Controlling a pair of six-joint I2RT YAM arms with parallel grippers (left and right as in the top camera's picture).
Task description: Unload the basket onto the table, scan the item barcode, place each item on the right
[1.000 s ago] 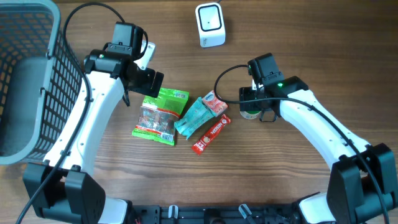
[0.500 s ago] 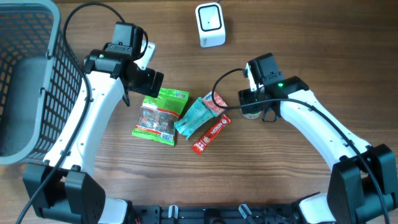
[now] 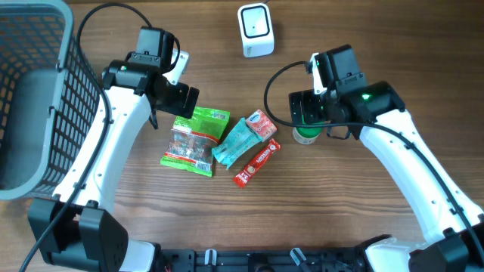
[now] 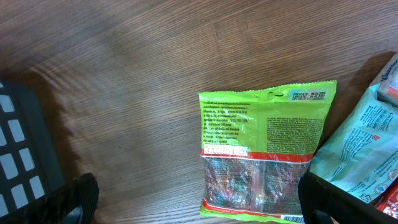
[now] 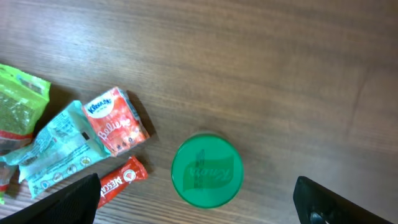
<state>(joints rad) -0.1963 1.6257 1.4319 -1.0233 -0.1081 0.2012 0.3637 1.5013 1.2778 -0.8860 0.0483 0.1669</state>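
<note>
- Overhead: scanner point(image 3: 255, 30) stands at the far middle of the desk point(image 3: 393, 38), well apart from everything else.
- Jar point(image 3: 305, 137) with a green lid sits upright on the desk, right of center, just right of the goods pile.
- Right end effector point(image 3: 305, 113) hangs over the jar. From this view I cannot tell if it touches the jar.
- Left end effector point(image 3: 184, 100) is at the far edge of the green bag point(image 3: 195, 140).
- Pile in the middle, left to right: green bag, teal pack point(image 3: 236, 142), tissue pack point(image 3: 262, 125). The red bar point(image 3: 255, 163) lies near of them, just apart from the teal pack.
- Basket point(image 3: 79, 91) is at the left edge, beside the left arm.
- Left wrist: left end effector point(image 4: 198, 190) is spread wide and holds nothing. Its fingers point(image 4: 81, 199) show only at the two bottom corners.
- The green bag point(image 4: 264, 155) lies flat with its printed back up, and the teal pack point(image 4: 360, 149) overlaps its right side. A corner of the basket point(image 4: 18, 155) shows at the left.
- Right wrist: right end effector point(image 5: 196, 183) is spread wide with its fingers point(image 5: 336, 202) at the bottom corners. Neither finger touches the jar.
- The jar point(image 5: 206, 171) stands between them, lid up and free on the desk.
- Tissue pack point(image 5: 115, 121), teal pack point(image 5: 59, 149) and red bar point(image 5: 118, 180) lie left of the jar, apart from it. An edge of the green bag point(image 5: 18, 106) shows at the far left.
</note>
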